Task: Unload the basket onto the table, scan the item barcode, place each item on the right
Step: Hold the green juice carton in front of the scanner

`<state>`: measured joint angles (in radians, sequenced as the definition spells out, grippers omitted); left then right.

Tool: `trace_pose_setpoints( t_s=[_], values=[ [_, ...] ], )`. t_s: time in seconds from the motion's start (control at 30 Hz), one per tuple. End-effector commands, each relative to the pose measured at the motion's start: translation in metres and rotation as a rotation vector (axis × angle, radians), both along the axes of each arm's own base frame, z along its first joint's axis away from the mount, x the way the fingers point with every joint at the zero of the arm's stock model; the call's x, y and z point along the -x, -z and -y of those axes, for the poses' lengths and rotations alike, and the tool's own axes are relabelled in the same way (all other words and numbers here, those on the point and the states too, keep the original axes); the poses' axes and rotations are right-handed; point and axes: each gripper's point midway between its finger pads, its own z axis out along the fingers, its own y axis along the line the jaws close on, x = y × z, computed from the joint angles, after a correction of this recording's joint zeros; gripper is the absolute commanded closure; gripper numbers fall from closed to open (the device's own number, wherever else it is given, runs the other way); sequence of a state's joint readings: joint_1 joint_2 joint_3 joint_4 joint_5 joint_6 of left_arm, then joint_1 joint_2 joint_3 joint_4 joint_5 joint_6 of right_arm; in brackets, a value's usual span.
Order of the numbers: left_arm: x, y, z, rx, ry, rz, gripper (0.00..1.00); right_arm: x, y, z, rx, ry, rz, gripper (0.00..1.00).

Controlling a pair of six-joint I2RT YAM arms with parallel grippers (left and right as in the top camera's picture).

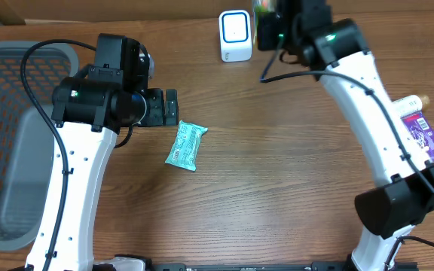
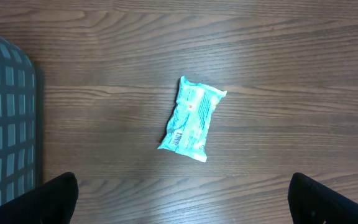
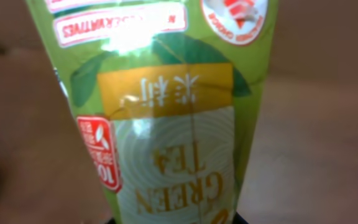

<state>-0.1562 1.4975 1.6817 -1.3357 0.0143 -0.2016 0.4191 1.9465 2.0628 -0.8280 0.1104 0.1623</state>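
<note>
- Overhead, the right pincer (image 1: 271,28) reaches to the far side of the counter (image 1: 277,173). It is clamped on a green tea pack (image 1: 262,15), held just right of the white barcode scanner (image 1: 235,35).
- The left pincer (image 1: 161,107) hangs over the left half of the counter with its fingers wide apart and nothing between them. A teal packet (image 1: 185,145) lies flat just near and right of it.
- A grey mesh basket (image 1: 6,90) stands at the left edge, and a purple-labelled item (image 1: 420,132) lies at the right edge.
- From the left wrist, the teal packet (image 2: 191,118) lies slightly tilted on the bare wood, its printed side up. The two dark fingertips (image 2: 58,199) sit at the bottom corners, well apart from it. A corner of the basket (image 2: 5,124) shows on the left.
- From the right wrist, the green tea pack (image 3: 179,112) fills the view. Its label appears upside down, with "GREEN TEA" readable below a yellow band. The brown counter (image 3: 316,137) is blurred behind it.
</note>
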Motion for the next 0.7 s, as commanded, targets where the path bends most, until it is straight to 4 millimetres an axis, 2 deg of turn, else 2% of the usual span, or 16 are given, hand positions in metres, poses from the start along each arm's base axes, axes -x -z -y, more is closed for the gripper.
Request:
trace_pose_setpoints(
  t_s=[0.0, 0.1, 0.17, 0.37, 0.53, 0.67],
  values=[
    [-0.002, 0.001, 0.001, -0.003, 0.016, -0.002, 0.0, -0.017, -0.046, 0.032, 0.264, 0.196, 0.231, 0.96],
    [-0.002, 0.001, 0.001, -0.003, 0.016, -0.002, 0.0, -0.035, -0.044, 0.028, 0.392, 0.225, 0.307, 0.96],
    [-0.002, 0.001, 0.001, -0.002, 0.016, -0.002, 0.0, -0.048, -0.035, 0.023, 0.464, 0.223, 0.336, 0.96],
    [-0.002, 0.001, 0.001, -0.003, 0.016, -0.002, 0.0, -0.08, 0.018, 0.007, 0.724, 0.073, 0.327, 0.96],
    [-0.002, 0.001, 0.001, -0.003, 0.016, -0.002, 0.0, -0.1, 0.057, 0.023, 0.922, 0.195, 0.31, 0.96],
    [-0.002, 0.001, 0.002, -0.003, 0.017, -0.002, 0.01, -0.111, 0.093, 0.017, 1.012, 0.137, 0.284, 0.96]
  ],
)
